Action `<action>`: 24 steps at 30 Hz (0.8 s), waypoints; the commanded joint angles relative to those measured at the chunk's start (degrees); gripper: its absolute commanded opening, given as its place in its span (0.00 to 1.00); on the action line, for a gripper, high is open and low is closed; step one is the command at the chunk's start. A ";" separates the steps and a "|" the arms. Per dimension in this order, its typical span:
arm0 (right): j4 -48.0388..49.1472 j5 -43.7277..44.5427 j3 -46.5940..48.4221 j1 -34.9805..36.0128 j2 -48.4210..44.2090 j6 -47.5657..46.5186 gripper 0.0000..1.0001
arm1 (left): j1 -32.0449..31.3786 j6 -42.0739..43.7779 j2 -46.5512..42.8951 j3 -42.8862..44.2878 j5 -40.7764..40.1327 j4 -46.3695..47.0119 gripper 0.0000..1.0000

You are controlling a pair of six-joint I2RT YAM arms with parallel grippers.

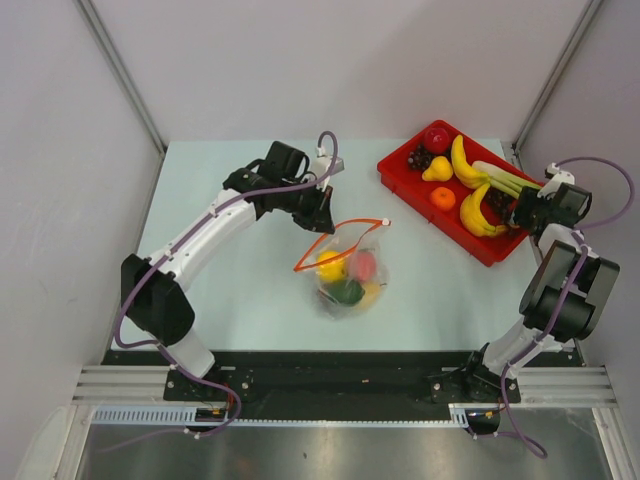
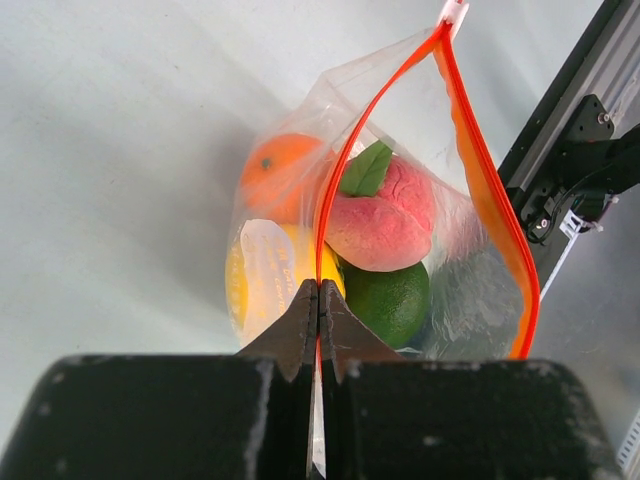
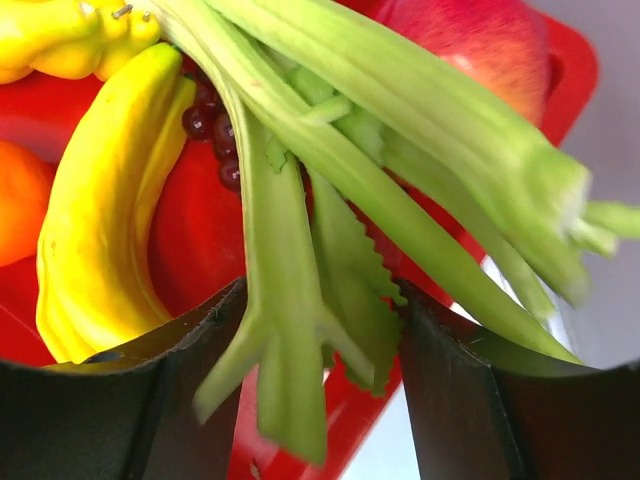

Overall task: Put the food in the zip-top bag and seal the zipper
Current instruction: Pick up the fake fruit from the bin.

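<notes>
Above the pale green table, at its centre, the zip-top bag lies with its mouth agape toward 11 o'clock and several pieces of the food inside. The left gripper pinches its rim, and the right gripper hangs over the 4 o'clock end of a red tray at 2 o'clock, where an apple, a pear and an orange wait among bananas. From the left wrist, the claw is clamped flat on one lip of the zipper, the other lip bowing toward 3 o'clock over a peach and a green fruit. A sideways tug on that thin lip could tip the bag and roll fruit out, or the film could slip free and let the mouth collapse. From the right wrist, the jaws stand apart on either side of a celery stalk, contact unclear; closing here would likely seize the stalk, a piece of food for the bag, and leave the bananas outside the grip. The tabletop is smooth and matte, with plain grey walls on three sides and an aluminium rail at 6 o'clock.
</notes>
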 commanded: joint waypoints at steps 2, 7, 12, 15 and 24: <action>4.37 4.51 -2.38 1.61 0.67 2.21 0.63 | 0.76 0.88 -0.24 1.65 1.63 0.96 0.00; 5.43 7.15 -3.43 1.71 1.20 4.14 0.66 | 0.94 0.88 -0.24 1.48 1.80 0.96 0.00; 5.52 8.73 -3.79 1.62 1.38 5.64 0.57 | 0.94 0.79 -0.32 1.65 1.62 0.96 0.00; 5.09 10.05 -3.79 1.27 1.81 6.70 0.56 | 0.94 0.79 -0.41 1.65 1.71 1.05 0.00; 2.97 11.64 -3.79 2.14 1.90 5.65 0.65 | 1.29 0.97 -0.32 1.83 1.36 0.87 0.00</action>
